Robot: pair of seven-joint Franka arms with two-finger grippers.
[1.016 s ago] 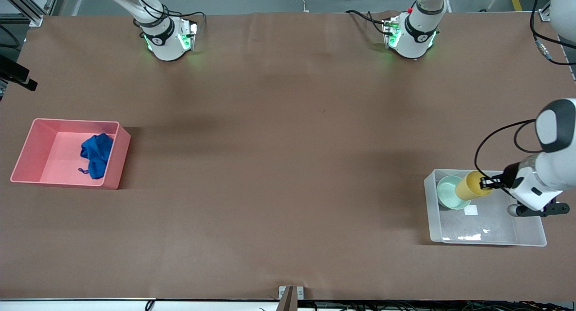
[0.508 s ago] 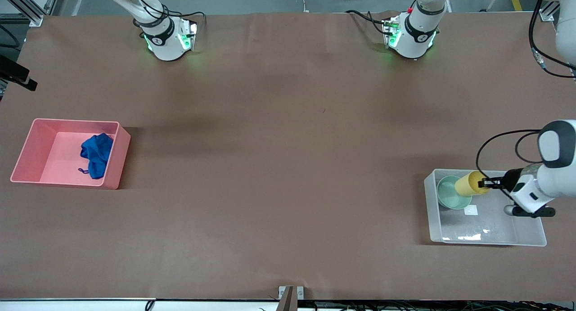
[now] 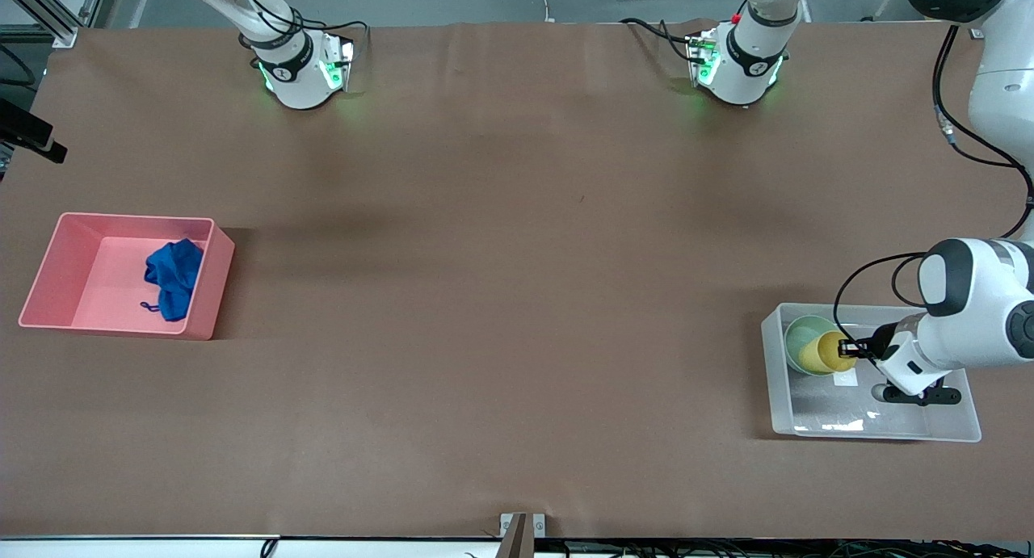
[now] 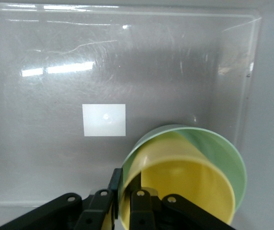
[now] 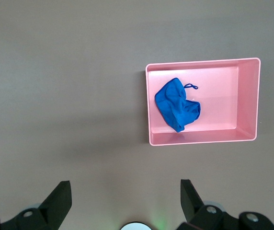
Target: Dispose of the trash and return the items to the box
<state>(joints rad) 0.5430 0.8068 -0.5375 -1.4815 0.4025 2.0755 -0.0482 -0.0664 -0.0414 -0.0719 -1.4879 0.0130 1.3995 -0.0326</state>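
My left gripper (image 3: pixel 848 349) is shut on the rim of the yellow cup (image 3: pixel 832 353), one finger inside and one outside. It holds the cup low in the clear tub (image 3: pixel 888 430). The cup sits in or just over the mint-green bowl (image 3: pixel 798 334), which stands in the tub's corner. The left wrist view shows the gripper (image 4: pixel 126 181), the cup (image 4: pixel 180 191), the bowl (image 4: pixel 225 153) and the tub floor (image 4: pixel 46 153). The blue rag (image 3: pixel 172 277) lies in the pink bin (image 3: pixel 81 251). My right gripper (image 5: pixel 125 189) is open, empty and high over the table; its view shows the rag (image 5: pixel 177 104).
The pink bin (image 5: pixel 204 139) stands at the right arm's end of the table, the clear tub at the left arm's end. A white label (image 3: pixel 846 378) lies on the tub floor beside the bowl, also in the left wrist view (image 4: pixel 103 120). Both arm bases stand along the table's edge.
My left gripper has come down with the yellow cup, from above the tub's rim to low inside it at the green bowl. The rag and pink bin have not moved.
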